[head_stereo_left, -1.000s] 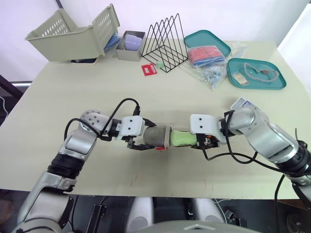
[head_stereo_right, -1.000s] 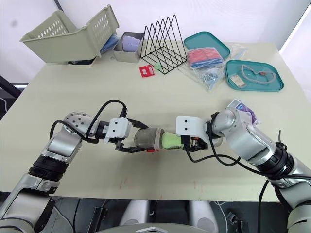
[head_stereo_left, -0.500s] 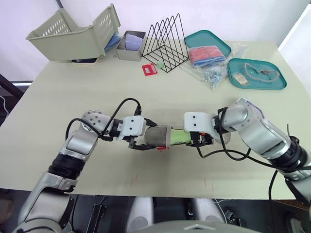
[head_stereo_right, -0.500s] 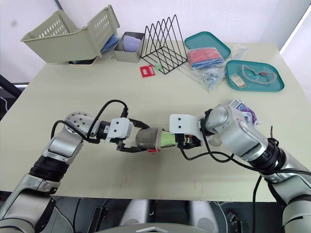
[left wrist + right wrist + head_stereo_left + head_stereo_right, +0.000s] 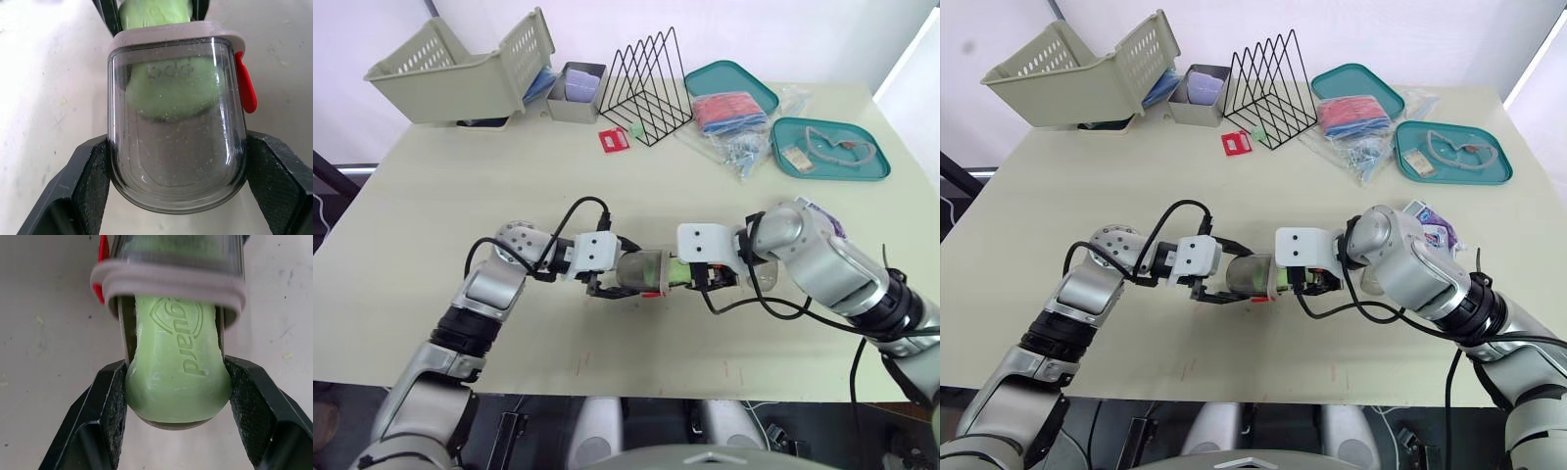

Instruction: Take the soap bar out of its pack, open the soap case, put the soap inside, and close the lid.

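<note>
left gripper (image 5: 176,152) clamped on clear soap case (image 5: 641,271), right gripper (image 5: 175,382) squeezing green soap bar (image 5: 177,357) partway inside

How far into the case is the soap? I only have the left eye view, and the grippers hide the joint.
Observer: The left wrist view shows the soap through the clear case. Its front end reaches nearly halfway in, and the closed end is empty.
Operator: Is the right gripper on the soap itself?
Observer: Yes. In the right wrist view the right gripper pinches the soap's rear end, which sticks out of the case mouth with its embossed lettering facing the camera.
Operator: And the case?
Observer: The left gripper clamps its two sides near the closed end, clear of the red latch.
</note>
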Controlling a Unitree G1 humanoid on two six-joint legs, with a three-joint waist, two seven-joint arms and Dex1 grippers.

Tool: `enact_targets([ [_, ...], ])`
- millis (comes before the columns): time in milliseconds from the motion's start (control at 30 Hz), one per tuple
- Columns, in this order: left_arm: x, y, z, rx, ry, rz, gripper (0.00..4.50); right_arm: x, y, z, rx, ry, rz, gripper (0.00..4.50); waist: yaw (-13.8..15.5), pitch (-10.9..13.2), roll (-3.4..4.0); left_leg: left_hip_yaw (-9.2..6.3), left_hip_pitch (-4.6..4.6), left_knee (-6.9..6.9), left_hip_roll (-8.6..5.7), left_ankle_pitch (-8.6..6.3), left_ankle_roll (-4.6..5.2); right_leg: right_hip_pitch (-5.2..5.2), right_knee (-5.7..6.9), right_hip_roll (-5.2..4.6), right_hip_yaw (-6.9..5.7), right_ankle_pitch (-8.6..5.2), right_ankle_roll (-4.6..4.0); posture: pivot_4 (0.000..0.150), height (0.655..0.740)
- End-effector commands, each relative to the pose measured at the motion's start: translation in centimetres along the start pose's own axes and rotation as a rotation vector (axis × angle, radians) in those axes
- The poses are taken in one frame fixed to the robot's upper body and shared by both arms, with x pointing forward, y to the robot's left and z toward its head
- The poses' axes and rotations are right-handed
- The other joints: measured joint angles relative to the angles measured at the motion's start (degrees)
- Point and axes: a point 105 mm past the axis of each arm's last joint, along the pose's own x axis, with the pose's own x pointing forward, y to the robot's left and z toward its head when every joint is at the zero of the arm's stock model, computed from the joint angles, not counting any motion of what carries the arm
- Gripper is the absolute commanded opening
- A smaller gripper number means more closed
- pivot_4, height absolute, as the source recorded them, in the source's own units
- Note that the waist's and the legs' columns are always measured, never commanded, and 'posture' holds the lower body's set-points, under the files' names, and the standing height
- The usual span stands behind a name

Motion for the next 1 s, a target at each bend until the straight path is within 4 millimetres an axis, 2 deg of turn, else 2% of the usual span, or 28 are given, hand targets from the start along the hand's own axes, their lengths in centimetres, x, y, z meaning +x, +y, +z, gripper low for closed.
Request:
enact_targets([
  [33, 0.3, 0.5, 1.3, 0.052, -0.033, 0.005, 3.44, -0.7, -0.7, 1.9, -0.076, -0.053, -0.044, 3.92, 0.0, 0.0, 0.0, 0.0, 0.0, 0.0, 0.0, 0.0, 0.0, 0.0, 0.0, 0.0, 0.0, 0.0, 0.0, 0.15, 0.74],
  [67, 0.3, 0.6, 1.3, 0.053, -0.033, 0.006, 3.44, -0.7, -0.8, 1.8, -0.078, -0.053, -0.052, 4.43, 0.0, 0.0, 0.0, 0.0, 0.0, 0.0, 0.0, 0.0, 0.0, 0.0, 0.0, 0.0, 0.0, 0.0, 0.0, 0.15, 0.74],
  [167, 0.2, 0.7, 1.3, 0.055, -0.032, 0.01, 3.44, -1.2, -0.9, 0.9, -0.081, -0.039, -0.065, 4.43, 0.0, 0.0, 0.0, -0.01, -0.01, 0.0, 0.0, 0.0, 0.0, 0.0, 0.0, 0.01, 0.0, 0.0, 0.0, 0.15, 0.74],
  [333, -0.2, 0.8, 1.2, 0.055, -0.025, 0.016, 3.44, -2.3, -1.0, -2.3, -0.068, 0.053, -0.085, 4.43, 0.2, 0.0, 0.0, -0.02, -0.02, 0.01, -0.04, 0.0, 0.0, 0.03, -0.02, -0.03, 0.0, -0.01, 0.01, 0.15, 0.74],
  [433, -0.4, 0.9, 1.1, 0.056, -0.019, 0.023, 3.44, -2.4, -0.9, -3.0, -0.032, 0.069, -0.084, 4.43, -0.1, 0.0, 0.0, -0.01, 0.0, 0.01, -0.03, 0.0, 0.0, 0.01, -0.01, -0.02, 0.0, -0.01, 0.01, 0.15, 0.74],
  [533, -0.5, 1.1, 1.3, 0.061, -0.02, 0.033, 3.44, -2.1, -0.6, -2.8, -0.007, 0.05, -0.073, 3.69, -0.5, 0.0, 0.0, -0.03, 0.01, 0.0, 0.01, 0.0, 0.0, 0.01, 0.01, 0.04, 0.01, -0.01, 0.0, 0.15, 0.74],
  [633, -0.6, 1.3, 1.5, 0.066, -0.021, 0.037, 3.44, -1.9, -0.2, -2.6, -0.02, 0.045, -0.051, 2.37, -0.6, 0.0, 0.0, -0.06, -0.01, -0.01, 0.0, 0.0, 0.0, 0.01, 0.01, 0.05, 0.0, -0.01, 0.0, 0.15, 0.74],
  [667, -0.6, 1.3, 1.5, 0.068, -0.021, 0.039, 3.44, -1.8, 0.1, -2.3, -0.027, 0.034, -0.038, 1.62, -0.6, 0.0, 0.0, -0.06, -0.02, 0.0, -0.01, 0.0, 0.0, 0.01, 0.01, 0.03, 0.0, -0.01, 0.0, 0.15, 0.74],
  [700, -0.7, 1.4, 1.5, 0.07, -0.021, 0.04, 3.44, -1.8, 0.3, -2.1, -0.033, 0.025, -0.028, 1.28, -0.6, 0.0, 0.0, -0.05, -0.02, 0.0, -0.02, 0.0, 0.0, 0.01, 0.0, 0.02, 0.01, -0.01, 0.0, 0.15, 0.74],
  [767, -0.7, 1.4, 1.6, 0.072, -0.02, 0.04, 3.44, -1.5, 0.5, -1.2, -0.045, -0.004, -0.016, 0.19, -0.7, 0.0, 0.0, -0.06, -0.02, 0.0, -0.02, 0.0, 0.0, 0.01, 0.01, 0.02, 0.0, -0.01, 0.01, 0.15, 0.74],
  [800, -0.7, 1.4, 1.6, 0.072, -0.021, 0.04, 3.44, -1.3, 0.6, -0.8, -0.057, -0.011, -0.015, 0.05, -0.8, 0.0, 0.0, -0.07, -0.01, 0.0, -0.02, 0.0, 0.0, 0.02, 0.01, 0.03, 0.0, -0.01, 0.0, 0.15, 0.74],
  [1000, -0.5, 1.4, 1.9, 0.079, -0.025, 0.034, 3.44, -0.7, 0.5, 0.5, -0.098, -0.044, -0.013, 0.05, -1.0, 0.0, 0.0, -0.09, -0.02, 0.0, -0.02, 0.0, 0.0, 0.02, 0.01, 0.03, -0.01, -0.01, 0.01, 0.15, 0.74],
])
